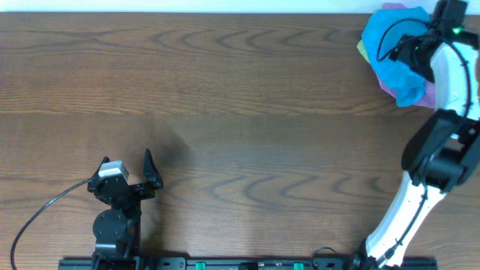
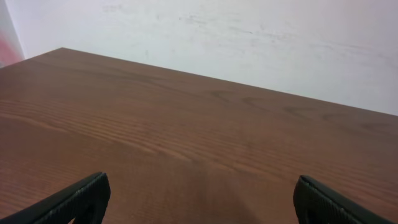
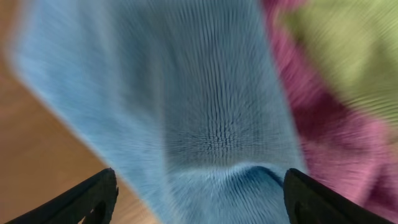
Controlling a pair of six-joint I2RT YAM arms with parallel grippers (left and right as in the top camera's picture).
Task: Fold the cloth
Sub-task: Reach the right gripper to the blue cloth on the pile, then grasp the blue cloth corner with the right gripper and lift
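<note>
Two arms, jaws apart: right gripper (image 3: 199, 186) hangs over cloth (image 1: 409, 86) at upper right, likely to draw it clear for folding; left gripper (image 2: 199, 190) idles lower left

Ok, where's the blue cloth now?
The cloth lies bunched top right in the overhead view, over a purple cloth and a lime-green cloth, under the right gripper.
</note>
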